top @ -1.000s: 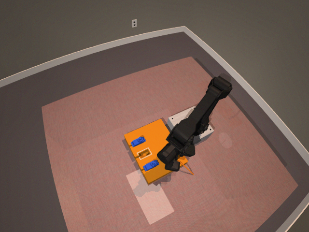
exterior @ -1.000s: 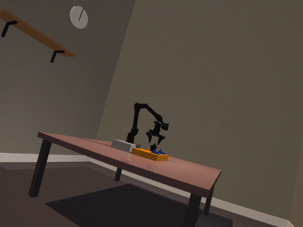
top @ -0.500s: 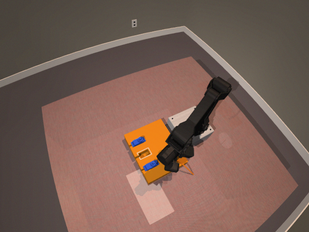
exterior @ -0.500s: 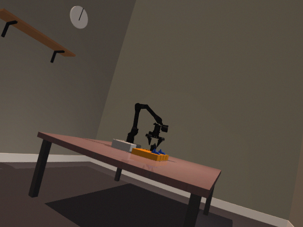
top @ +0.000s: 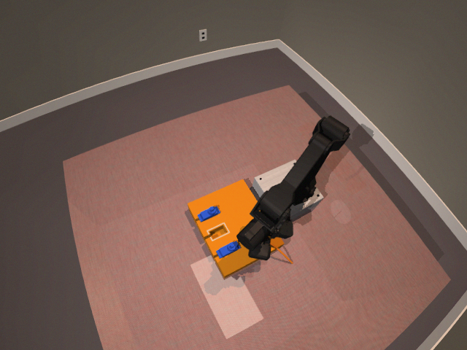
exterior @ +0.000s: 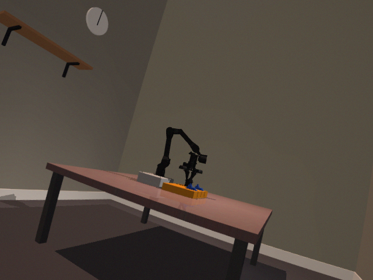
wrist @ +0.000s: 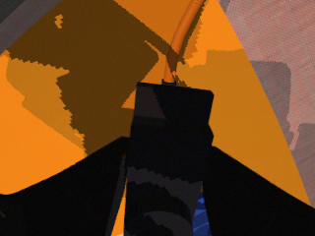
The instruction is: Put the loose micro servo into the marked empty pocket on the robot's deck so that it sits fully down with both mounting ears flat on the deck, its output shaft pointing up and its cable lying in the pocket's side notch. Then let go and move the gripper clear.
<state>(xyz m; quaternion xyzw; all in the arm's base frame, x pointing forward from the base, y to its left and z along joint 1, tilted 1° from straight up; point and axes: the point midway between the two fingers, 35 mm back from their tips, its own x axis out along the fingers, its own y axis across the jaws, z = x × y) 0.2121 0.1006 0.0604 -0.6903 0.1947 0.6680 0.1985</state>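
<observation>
With its fingers drawn in against the flanks of the loose micro servo (wrist: 169,177), the gripper (top: 263,246) appears clamped on the dark body at the lower right edge of the orange deck (top: 226,199) in the top view. The wrist view fills its centre with the servo, long axis running up and down the frame, output shaft toward the bottom edge and the orange cable (wrist: 193,10) trailing off to the upper right. The marked empty pocket (top: 217,231), outlined in white between two seated blue servos (top: 208,213), lies up and to the left of the gripper in the top view, near but not beneath it. The coming move likely hinges on that offset: lift, carry the servo toward the pocket, and turn the cable toward the side notch, whose position under the arm cannot be made out.
</observation>
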